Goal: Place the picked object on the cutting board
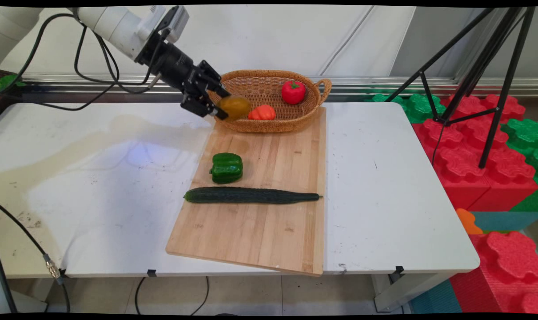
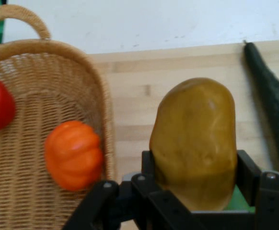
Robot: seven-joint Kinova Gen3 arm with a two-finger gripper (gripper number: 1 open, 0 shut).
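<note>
My arm reaches in from the upper left and slopes down to the right, black cables hanging off it. My gripper (image 1: 222,106) is raised above the table, wrist tilted downward, with both fingers (image 2: 247,175) clamped against something held between them.

No readable text, labels, brand names, numbers or signs appear anywhere in either view, neither near the gripper nor farther from it.
</note>
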